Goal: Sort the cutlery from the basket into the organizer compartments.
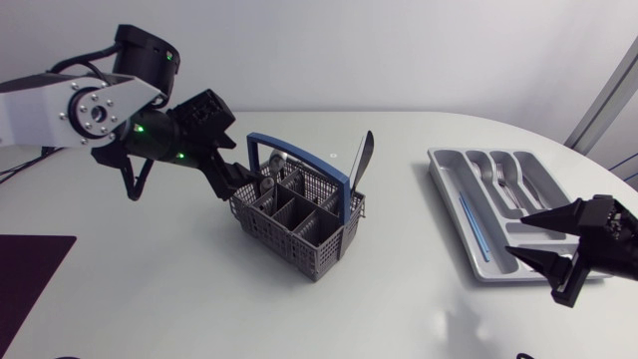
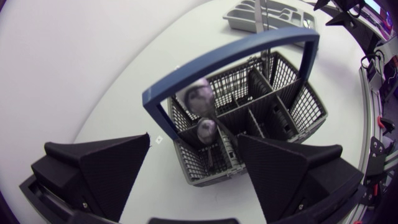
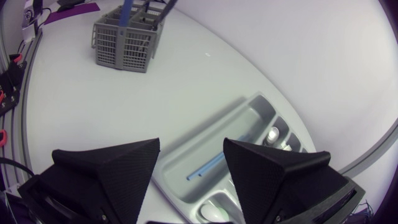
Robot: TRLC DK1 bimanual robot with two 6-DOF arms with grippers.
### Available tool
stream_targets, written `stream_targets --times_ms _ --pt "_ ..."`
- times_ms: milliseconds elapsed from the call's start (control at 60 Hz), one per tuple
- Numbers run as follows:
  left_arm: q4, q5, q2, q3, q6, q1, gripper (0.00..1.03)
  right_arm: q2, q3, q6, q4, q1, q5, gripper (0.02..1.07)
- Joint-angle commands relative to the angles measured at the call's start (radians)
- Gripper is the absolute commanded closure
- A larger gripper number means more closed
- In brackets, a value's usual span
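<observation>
The grey cutlery basket with a blue handle stands mid-table. A dark utensil sticks up at its far corner. My left gripper is open at the basket's left end. In the left wrist view, two spoon bowls rise from the near compartments just ahead of the open left gripper. The grey organizer lies at the right, holding forks and a thin blue piece. My right gripper hangs open over its near end; the blue piece lies in a long compartment below the empty gripper.
A dark purple mat lies at the table's front left corner. The organizer sits close to the table's right edge. Bare white tabletop stretches between the basket and the organizer.
</observation>
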Motion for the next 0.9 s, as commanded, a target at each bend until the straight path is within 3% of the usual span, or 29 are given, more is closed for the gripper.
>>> stream_targets --times_ms 0,217,550,883 --pt "0.003 0.006 0.060 -0.035 0.041 0.031 0.06 -0.050 -0.042 0.078 -0.022 0.077 -0.007 0.32" --pt "0.003 0.006 0.057 -0.060 0.054 0.059 0.07 -0.139 -0.026 0.192 -0.086 0.261 0.001 0.32" --pt "0.052 0.007 0.049 -0.122 0.076 0.056 0.07 -0.182 -0.011 0.367 -0.077 0.439 0.057 0.32" --pt "0.114 0.007 0.076 -0.216 0.076 -0.082 0.11 -0.255 0.023 0.578 -0.078 0.680 0.119 0.32"
